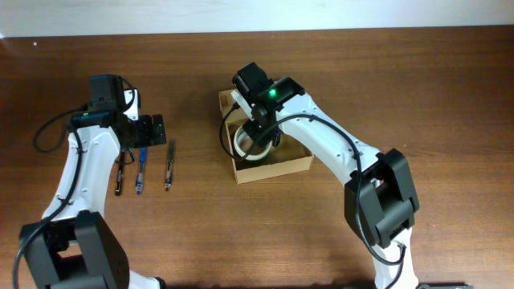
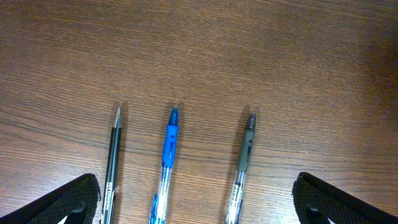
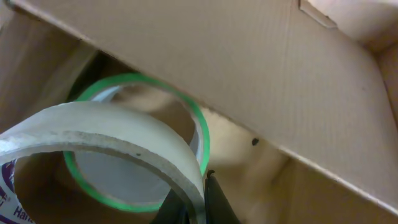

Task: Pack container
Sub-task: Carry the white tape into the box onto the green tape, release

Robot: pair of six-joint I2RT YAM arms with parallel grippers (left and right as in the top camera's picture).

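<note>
The brown cardboard box lies open at the table's middle, its lid flap raised at the back left. My right gripper reaches into it, shut on the wall of a whitish tape roll. A second roll with a green edge lies under it in the box. The box wall fills the top of the right wrist view. My left gripper is open, hovering over three pens: a black one, a blue one and a grey one.
The three pens lie side by side left of the box in the overhead view. Bare wooden table surrounds the box. The right arm stretches from the lower right over the box.
</note>
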